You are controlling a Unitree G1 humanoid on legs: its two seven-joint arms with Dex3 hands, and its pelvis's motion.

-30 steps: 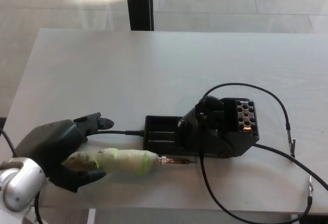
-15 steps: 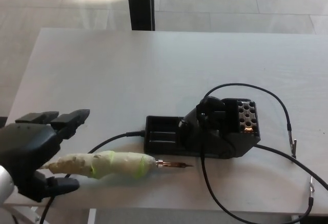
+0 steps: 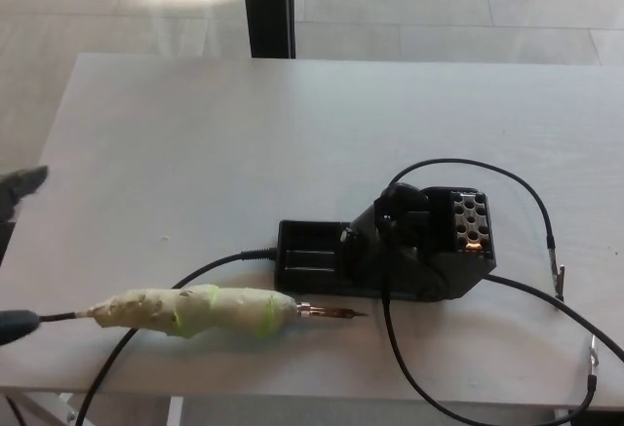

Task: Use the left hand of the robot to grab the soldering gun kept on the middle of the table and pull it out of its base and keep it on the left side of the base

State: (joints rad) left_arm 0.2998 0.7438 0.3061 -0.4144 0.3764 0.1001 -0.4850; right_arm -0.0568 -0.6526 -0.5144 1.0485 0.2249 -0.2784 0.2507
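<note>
At far 9 o'clock edge, left hand (image 3: 18, 192) barely in frame: one dark fingertip at about 9, another dark tip (image 3: 17, 323) lower near 8. Both tips well apart from each other, holding nothing, so fingers read as spread and empty. Lower tip sits just beside the rear end of the soldering gun (image 3: 195, 311), at the thin cord stub; contact cannot be told. Right hand not visible.

Soldering gun lies flat on the worktop (image 3: 292, 124) at about 7 o'clock, near the front edge. Handle wrapped in pale yellow-green tape, metal tip (image 3: 331, 313) pointing toward 3 o'clock. Tip is out of the base (image 3: 390, 251) and lies just in front of the base's tray section, close but apart from it. Gun body is on the 9 o'clock side of the base.

Base is black, at roughly 4 o'clock from centre: open tray compartment on its 9 o'clock side, angled holder in the middle, perforated block with round holes on its 3 o'clock side. Black cable (image 3: 507, 187) loops from the base up toward 2 o'clock and round to the 4 o'clock edge; another black lead (image 3: 210, 268) runs from the tray toward 8 o'clock and off the front edge. Dark post (image 3: 267, 7) stands behind the worktop at 12.
</note>
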